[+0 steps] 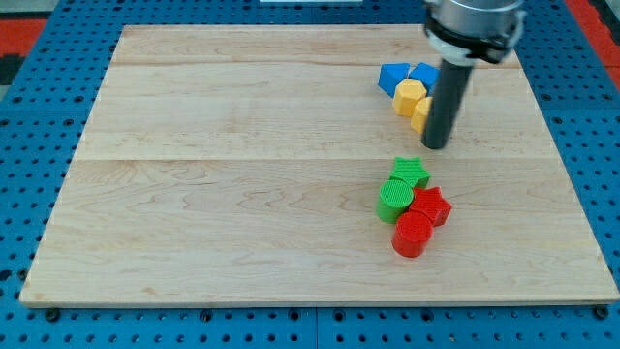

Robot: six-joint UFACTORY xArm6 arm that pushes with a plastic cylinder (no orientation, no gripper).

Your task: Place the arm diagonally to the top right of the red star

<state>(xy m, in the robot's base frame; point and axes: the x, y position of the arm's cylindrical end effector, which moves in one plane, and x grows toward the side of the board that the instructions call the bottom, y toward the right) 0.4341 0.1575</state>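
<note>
The red star [431, 205] lies right of the board's middle, in a tight cluster with a red cylinder [412, 234] below it, a green cylinder [394, 199] to its left and a green star [411, 173] above it. My tip [435, 146] rests on the board above the red star, just up and to the right of the green star, apart from both. The rod hides part of the yellow blocks behind it.
Near the view's top right, a blue block [392, 77], another blue block [424, 74] and two yellow blocks [410, 95] [420, 113] sit bunched together just left of the rod. The wooden board [194, 194] lies on a blue perforated table.
</note>
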